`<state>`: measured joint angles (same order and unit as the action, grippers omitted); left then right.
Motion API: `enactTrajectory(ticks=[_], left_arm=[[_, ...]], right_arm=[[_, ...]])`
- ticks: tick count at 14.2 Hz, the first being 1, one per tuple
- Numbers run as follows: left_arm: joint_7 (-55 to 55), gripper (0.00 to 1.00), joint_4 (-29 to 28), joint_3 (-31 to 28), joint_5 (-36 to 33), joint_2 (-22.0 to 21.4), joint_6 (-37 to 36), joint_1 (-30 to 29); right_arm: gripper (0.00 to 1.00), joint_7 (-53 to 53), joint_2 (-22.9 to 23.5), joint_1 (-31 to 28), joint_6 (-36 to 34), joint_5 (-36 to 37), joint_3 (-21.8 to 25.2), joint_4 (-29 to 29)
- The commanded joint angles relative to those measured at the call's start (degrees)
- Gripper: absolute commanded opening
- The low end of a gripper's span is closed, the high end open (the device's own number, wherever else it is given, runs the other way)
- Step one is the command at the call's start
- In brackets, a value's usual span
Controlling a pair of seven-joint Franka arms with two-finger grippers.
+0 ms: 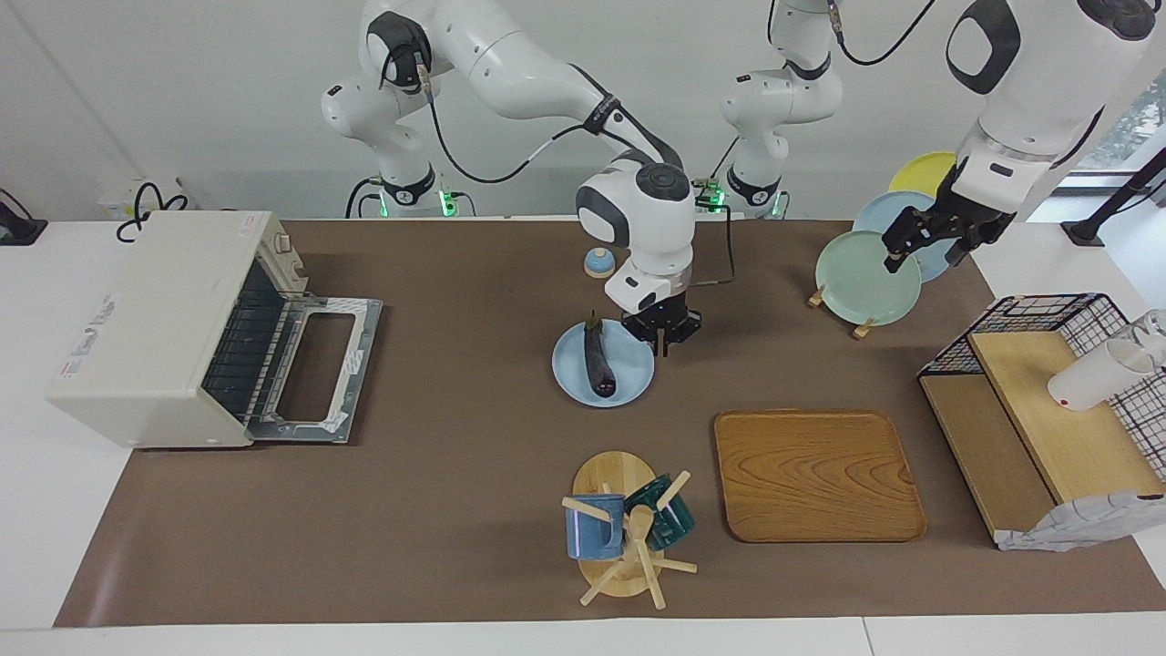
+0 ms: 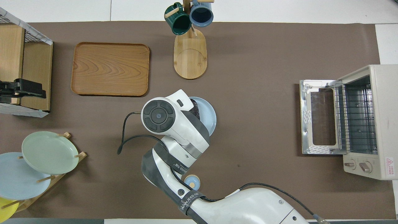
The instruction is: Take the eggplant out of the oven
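The right pincer (image 1: 663,341) hangs low at the edge of a light blue plate (image 1: 632,375), on the side toward the left arm's end of the table (image 1: 455,474); whether its fingers are parted or gripping the rim cannot be told. In the overhead view the right arm's wrist covers the pincer and part of the plate (image 2: 209,116). The eggplant (image 1: 598,361) lies lengthwise on this plate, its thin stem end pointing toward the robots and reaching just past the rim; only a dark sliver of it (image 2: 196,109) shows from above. The plate sits on the brown table near its middle, well apart from the oven (image 1: 155,319). The oven stands at the right arm's end of the table, its drop-down door (image 1: 319,364) lowered flat and its wire rack bare. The left pincer (image 1: 925,246) hangs with fingers spread wide, holding nothing, high over the wooden shelf of the wire basket, beside a wooden plate rack that carries a pale green, a blue and a yellow plate. A wooden tray (image 1: 815,474) lies farther from the robots than the light blue plate, beside a mug tree (image 1: 629,533) bearing a blue and a dark green mug. A small blue bell (image 1: 598,262) rests nearer to the robots than the light blue plate. A black wire basket (image 1: 1057,401) occupies the left arm's end
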<state>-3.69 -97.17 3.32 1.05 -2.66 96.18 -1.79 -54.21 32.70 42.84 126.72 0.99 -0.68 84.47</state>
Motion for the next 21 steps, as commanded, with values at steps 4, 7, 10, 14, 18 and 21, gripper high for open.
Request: enactTrajectory(ticks=[4, 7, 10, 14, 18, 21], left_arm=[[-0.4, 1.0, -0.6, 0.3, -0.4, 0.0, 2.9, 2.7], [-8.3, 1.0, -1.3, 0.3, -0.4, 1.3, 4.4, 9.0], [-16.9, 1.0, -5.1, 0.4, 0.4, 2.4, 9.5, 17.1], [-27.0, 1.0, -7.2, 0.4, 1.3, 11.6, 23.0, 27.8], [-32.9, 1.0, -7.3, 0.2, 1.6, 21.7, 35.7, 34.6], [-32.9, 0.99, -8.0, 0.1, 1.2, 24.5, 36.9, 36.2]], right_arm=[[0.34, 9.3, -8.1, -10.5, -14.3, 0.8, 0.2, 2.2], [0.34, 17.1, -14.1, -17.9, -15.1, 3.1, 0.2, 11.9], [0.33, 23.5, -16.8, -25.3, -10.4, 5.3, 0.2, 21.1], [0.29, 25.2, -20.6, -30.2, -2.7, 11.3, 0.3, 34.8], [0.21, 25.3, -21.1, -34.3, -2.7, 18.4, 0.2, 38.0], [0.0, 25.3, -21.4, -34.4, -2.6, 21.6, 0.2, 39.3]])
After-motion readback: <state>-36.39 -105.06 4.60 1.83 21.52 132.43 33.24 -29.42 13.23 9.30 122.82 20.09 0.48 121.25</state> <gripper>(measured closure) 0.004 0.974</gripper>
